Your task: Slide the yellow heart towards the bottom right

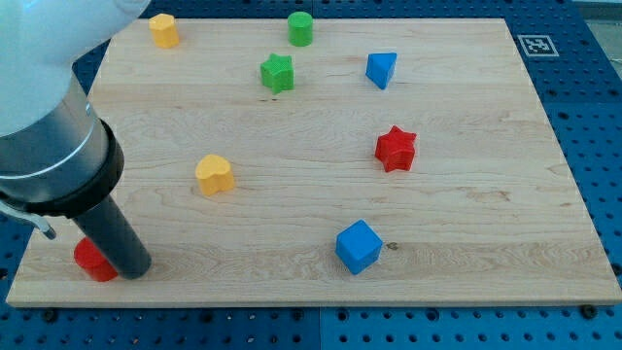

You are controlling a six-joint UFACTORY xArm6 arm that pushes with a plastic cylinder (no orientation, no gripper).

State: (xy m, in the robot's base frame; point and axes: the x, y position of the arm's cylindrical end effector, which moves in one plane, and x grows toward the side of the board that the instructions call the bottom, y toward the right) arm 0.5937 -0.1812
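The yellow heart (214, 175) lies left of the board's middle. My tip (134, 269) rests on the board near the view's bottom left, below and to the left of the heart, well apart from it. A red cylinder (91, 260) sits right beside the rod on its left, partly hidden by it.
A blue cube (358, 246) lies at the bottom centre-right. A red star (396, 149) is at the right. A blue triangular block (381, 70), a green star (277, 73) and a green cylinder (300, 28) are near the top. A yellow block (164, 30) is at the top left. The wooden board (486, 194) ends at a blue pegboard.
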